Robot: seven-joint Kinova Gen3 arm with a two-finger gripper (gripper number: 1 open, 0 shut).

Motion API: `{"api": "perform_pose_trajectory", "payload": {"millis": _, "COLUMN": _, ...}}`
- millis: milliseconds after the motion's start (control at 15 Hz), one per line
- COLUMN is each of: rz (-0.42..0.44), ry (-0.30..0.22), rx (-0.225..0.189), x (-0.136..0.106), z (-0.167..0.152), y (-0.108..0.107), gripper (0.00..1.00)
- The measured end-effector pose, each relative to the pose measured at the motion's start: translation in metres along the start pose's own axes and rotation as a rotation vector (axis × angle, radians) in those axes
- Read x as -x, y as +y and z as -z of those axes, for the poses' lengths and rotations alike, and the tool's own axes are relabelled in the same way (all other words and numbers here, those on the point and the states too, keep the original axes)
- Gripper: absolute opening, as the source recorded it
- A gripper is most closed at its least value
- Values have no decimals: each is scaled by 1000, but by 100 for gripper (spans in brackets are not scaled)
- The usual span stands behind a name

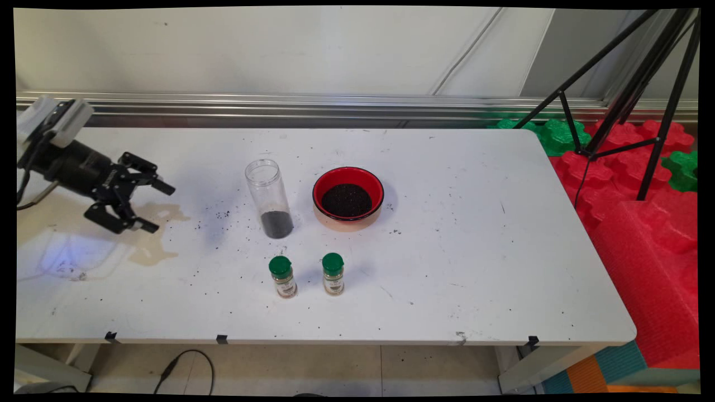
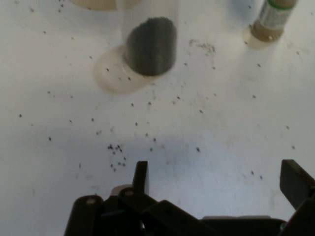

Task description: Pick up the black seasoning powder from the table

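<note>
The big white table (image 1: 447, 268) is filling the middle of the frame, with the red bowl (image 1: 348, 195) of dark grains sitting near the center and the tall clear jar (image 1: 268, 198) standing just left of it. Two little green-capped bottles (image 1: 283, 276) are standing below them. At the left edge the black gripper (image 1: 146, 205) is hovering with its fingers spread wide, holding nothing and pointing toward the jar.

Black two-finger gripper (image 1: 155, 205), white wrist block, black cables

overhead table view, hand view shares jar (image 1: 268, 198)
</note>
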Motion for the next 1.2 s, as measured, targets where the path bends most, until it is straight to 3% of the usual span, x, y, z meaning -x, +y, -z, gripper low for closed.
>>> {"api": "perform_pose_trajectory", "payload": {"millis": 533, "rz": 44, "ry": 55, "rx": -25, "x": -30, "z": -33, "y": -22, "gripper": 100}}
{"api": "perform_pose_trajectory", "payload": {"millis": 1200, "rz": 7, "ry": 159, "rx": -18, "x": -49, "z": -84, "y": -45, "gripper": 100}}
